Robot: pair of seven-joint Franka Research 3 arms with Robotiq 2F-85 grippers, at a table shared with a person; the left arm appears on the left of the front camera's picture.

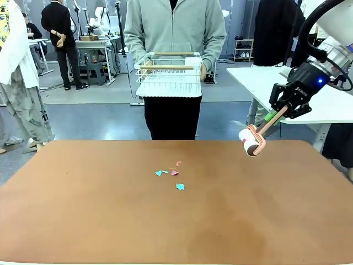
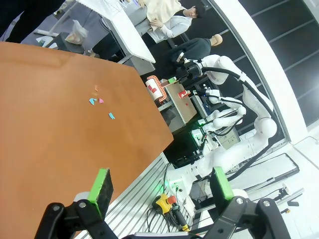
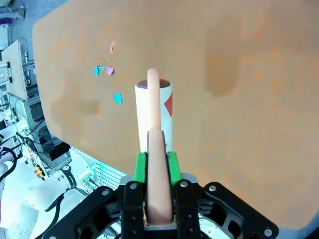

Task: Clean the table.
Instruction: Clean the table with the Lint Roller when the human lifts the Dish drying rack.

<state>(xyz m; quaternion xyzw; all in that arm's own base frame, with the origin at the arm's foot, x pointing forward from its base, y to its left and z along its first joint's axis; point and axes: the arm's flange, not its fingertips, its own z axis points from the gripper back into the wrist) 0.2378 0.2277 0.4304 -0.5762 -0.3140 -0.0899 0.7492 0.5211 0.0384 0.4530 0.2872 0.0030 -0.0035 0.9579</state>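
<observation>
Desk (image 1: 83,221): matte reddish-brown top, rounded corners; takes up the lower half of the front view, nearest to the camera
Person (image 1: 174,33): stands at the desk's far side, grey hooded top, dark trousers; both hands hold a rack at chest height
White table (image 1: 265,80): behind the desk, at the far right
Right arm (image 1: 331,49): comes in from the upper right and slopes down toward the desk's far right edge
Dish rack (image 1: 168,74): white wire, wooden bars on top; off the desk, in the person's hands
Lint roller (image 1: 252,141): white roll in a salmon frame, head low and left of its grip, in the air at the desk's far right edge
Right fingers (image 1: 273,116): pressed in on the lint roller's handle, green pads on either side
Left fingers (image 2: 102,188): spread wide, nothing between them, out past a desk corner
Paper scraps (image 1: 171,175): a few teal and pink bits, loose cluster near mid-desk, well apart from the roller
</observation>
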